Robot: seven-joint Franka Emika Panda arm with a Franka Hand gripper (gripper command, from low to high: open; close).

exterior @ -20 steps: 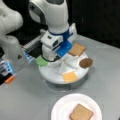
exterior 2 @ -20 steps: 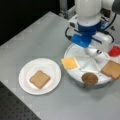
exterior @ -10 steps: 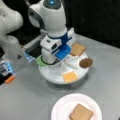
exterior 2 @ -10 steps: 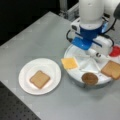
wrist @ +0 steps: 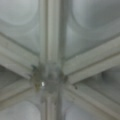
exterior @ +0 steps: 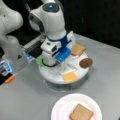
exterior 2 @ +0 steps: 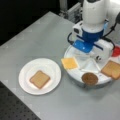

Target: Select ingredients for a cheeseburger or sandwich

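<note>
In a front view's left you have the large white round plate [exterior 2: 40, 76] with one tan bread square [exterior 2: 39, 79] on it. Rightward sits the white divided tray [exterior 2: 85, 78] with the orange cheese square [exterior 2: 69, 63], brown round patty [exterior 2: 89, 78] and second bread square [exterior 2: 112, 69]. The gripper [exterior 2: 91, 50] hangs low over the tray's middle; only the wrist view shows the tray's hub [wrist: 48, 78] close below. You cannot tell the fingers' spread.
</note>
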